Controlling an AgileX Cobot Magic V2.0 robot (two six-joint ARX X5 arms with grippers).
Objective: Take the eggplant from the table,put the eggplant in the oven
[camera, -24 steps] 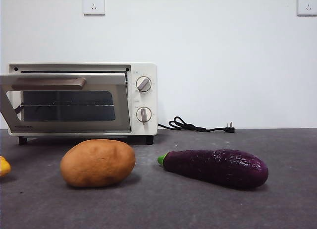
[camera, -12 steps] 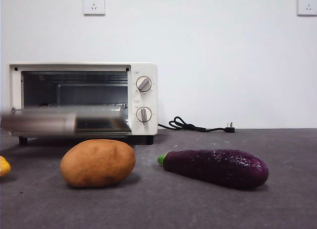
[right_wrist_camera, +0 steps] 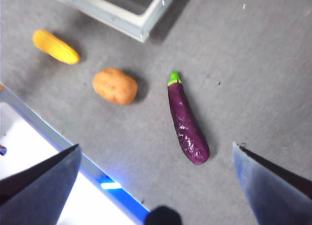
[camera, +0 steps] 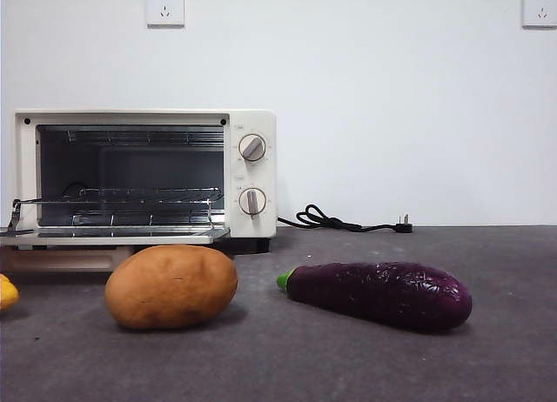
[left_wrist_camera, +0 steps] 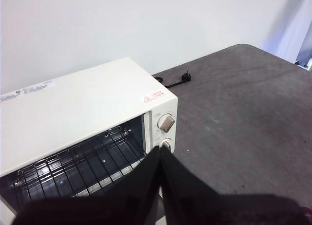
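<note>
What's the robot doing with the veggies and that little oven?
It wants to put the eggplant in the oven. The oven door is open and lying flat. The eggplant lies on the table next to a potato, and nothing is touching it. The right hand is open, high above the eggplant. The left hand is shut, up by the oven.

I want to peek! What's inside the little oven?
Inside the oven, whose door hangs open, only a wire rack shows, with no food on it. The far corners are dark, so they can't be checked.
</note>
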